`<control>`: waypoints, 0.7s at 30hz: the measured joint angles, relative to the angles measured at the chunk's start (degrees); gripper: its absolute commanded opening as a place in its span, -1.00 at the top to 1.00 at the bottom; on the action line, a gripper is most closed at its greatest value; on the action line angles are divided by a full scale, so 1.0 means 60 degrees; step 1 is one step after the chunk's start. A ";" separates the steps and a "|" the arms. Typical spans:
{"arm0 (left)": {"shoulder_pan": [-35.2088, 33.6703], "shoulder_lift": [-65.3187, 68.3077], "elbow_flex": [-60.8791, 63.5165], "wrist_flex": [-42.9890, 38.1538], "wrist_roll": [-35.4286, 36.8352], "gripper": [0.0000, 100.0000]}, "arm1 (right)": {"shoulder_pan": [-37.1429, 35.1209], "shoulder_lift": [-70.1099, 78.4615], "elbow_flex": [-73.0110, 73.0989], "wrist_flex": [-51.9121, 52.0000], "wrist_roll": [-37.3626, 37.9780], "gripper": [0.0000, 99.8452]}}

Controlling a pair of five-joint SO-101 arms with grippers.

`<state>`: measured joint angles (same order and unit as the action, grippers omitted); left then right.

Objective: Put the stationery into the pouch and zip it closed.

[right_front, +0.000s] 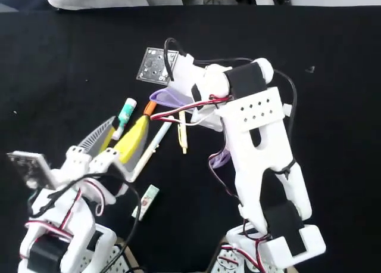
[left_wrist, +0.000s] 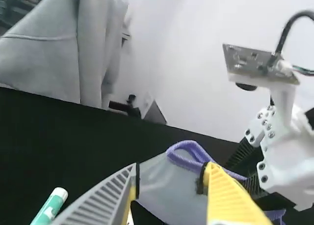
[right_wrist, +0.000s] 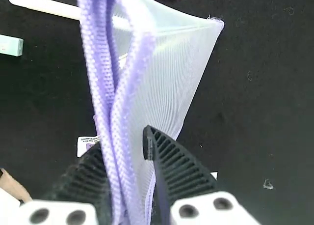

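Over the table [right_front: 59,58], right jaws clamp the pouch [right_wrist: 167,82] rim (left jaws gape empty).

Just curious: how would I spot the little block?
On the black table, look between the left arm and the right arm, close to their bases. The pale green and white block lies there, short and flat, unlike the long white pen beside it.

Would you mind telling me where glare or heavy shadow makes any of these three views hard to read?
High view: light is even; the black cloth hides any cast shadows, and the white arms show no glare. Left wrist view: the pale wall is very bright against the dark cloth. Right wrist view: light passes softly through the translucent pouch, with a washed-out bright patch on its upper rim.
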<state>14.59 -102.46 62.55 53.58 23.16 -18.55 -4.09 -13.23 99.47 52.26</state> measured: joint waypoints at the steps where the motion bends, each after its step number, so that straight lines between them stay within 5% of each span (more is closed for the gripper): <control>1: 0.0000 0.0322 -0.0132 0.0000 -0.0029 0.55 | 0.0000 0.0000 0.0000 0.0000 0.0000 0.98; 10: -0.0425 0.5963 -0.3663 0.1436 -0.0029 0.52 | 0.0000 0.0000 0.0073 0.0000 0.0000 0.98; 21: -0.0440 0.8718 -0.6711 0.2813 -0.0615 0.52 | 0.0000 -0.0015 0.0630 0.0000 0.0000 0.98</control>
<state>11.96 -50.15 22.29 70.46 19.47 -18.55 -4.18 -9.45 99.47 52.26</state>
